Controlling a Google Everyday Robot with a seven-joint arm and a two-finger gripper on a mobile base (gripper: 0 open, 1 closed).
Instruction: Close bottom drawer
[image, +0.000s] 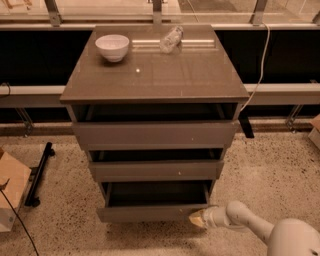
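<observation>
Cabinet (155, 75) of three drawers, bottom drawer (150, 214) open, one claw (197, 218) at its right corner, grip unclear.

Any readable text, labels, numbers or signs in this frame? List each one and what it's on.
None can be read.
White bowl: plain, no print.
Clear plastic item on the cabinet top: any label is too blurred to read.
Bottom drawer: open, front plain.
Cardboard box on the floor: no legible print.
End effector, at the bottom drawer's right front corner: no marking visible.
</observation>
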